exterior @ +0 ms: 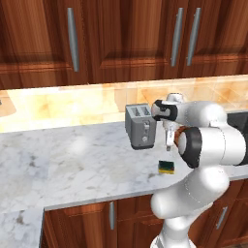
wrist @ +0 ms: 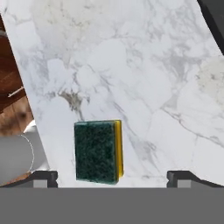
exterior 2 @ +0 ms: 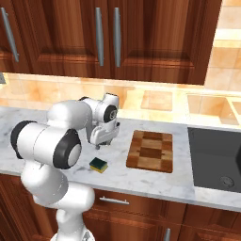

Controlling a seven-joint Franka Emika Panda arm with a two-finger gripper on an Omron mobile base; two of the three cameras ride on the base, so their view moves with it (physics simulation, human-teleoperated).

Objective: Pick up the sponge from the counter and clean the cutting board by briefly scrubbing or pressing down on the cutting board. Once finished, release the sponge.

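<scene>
White marble surface carrying everything. Reddish checkered cutting board lying flat right of the arm, left of the dark sink. Grey toaster standing behind. Pincer spread wide, empty, above the surface. Sponge resting green-side-up between the fingertips, untouched.

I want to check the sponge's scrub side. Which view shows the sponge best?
The hand view: the sponge is large there, green top up, yellow edge visible. Both base views show it small on the counter.
</scene>
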